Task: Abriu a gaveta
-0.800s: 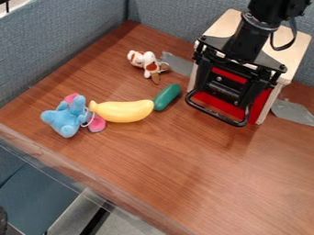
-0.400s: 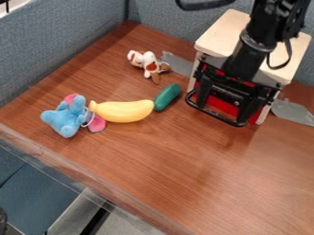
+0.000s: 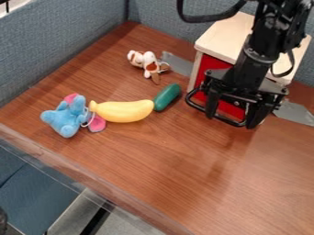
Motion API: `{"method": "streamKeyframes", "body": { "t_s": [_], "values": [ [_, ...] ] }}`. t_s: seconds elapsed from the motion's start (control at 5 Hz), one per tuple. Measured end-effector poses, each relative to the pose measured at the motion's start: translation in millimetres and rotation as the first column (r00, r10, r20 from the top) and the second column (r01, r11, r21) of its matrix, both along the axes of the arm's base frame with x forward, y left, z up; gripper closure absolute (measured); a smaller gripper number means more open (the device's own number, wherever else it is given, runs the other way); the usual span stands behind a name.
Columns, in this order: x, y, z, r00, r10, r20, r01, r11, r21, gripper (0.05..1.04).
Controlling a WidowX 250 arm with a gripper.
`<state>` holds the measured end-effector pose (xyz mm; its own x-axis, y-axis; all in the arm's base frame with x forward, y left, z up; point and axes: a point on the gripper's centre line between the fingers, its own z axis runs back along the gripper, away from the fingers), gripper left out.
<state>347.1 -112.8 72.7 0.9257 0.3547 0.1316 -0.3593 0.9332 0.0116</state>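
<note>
Red drawer (image 3: 212, 67), partly hidden, claw (image 3: 232, 118) in front

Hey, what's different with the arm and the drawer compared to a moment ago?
The gripper has moved lower in the view, its spread fingers now at the black handle. More of the red drawer front shows. The drawer and toys stayed put.

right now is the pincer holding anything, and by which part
Nothing is clamped: the pincer is open at the black drawer handle. Whether it touches the handle can't be told.
</note>
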Motion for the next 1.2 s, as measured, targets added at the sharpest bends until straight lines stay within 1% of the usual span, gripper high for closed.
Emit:
{"method": "streamKeyframes", "body": {
  "t_s": [0.2, 0.4, 0.6, 0.8, 1.0, 1.2],
  "values": [
    [0.2, -4.3, -10.1, 0.991, 0.115, 0.07, -0.114, 0.993, -0.019, 0.082],
    [3.4, -6.9, 3.0, 0.929, 0.298, 0.218, -0.289, 0.955, -0.073, 0.082],
    [4.1, -1.2, 5.5, 0.832, 0.443, 0.334, -0.432, 0.895, -0.109, 0.083],
    [6.7, 4.2, 11.0, 0.746, 0.557, 0.365, -0.541, 0.826, -0.155, 0.083],
    [14.6, 23.4, 19.8, 0.62, 0.708, 0.338, -0.684, 0.699, -0.208, 0.083],
    [22.0, 30.9, 14.6, 0.556, 0.785, 0.273, -0.757, 0.614, -0.224, 0.083]
  ]
}}
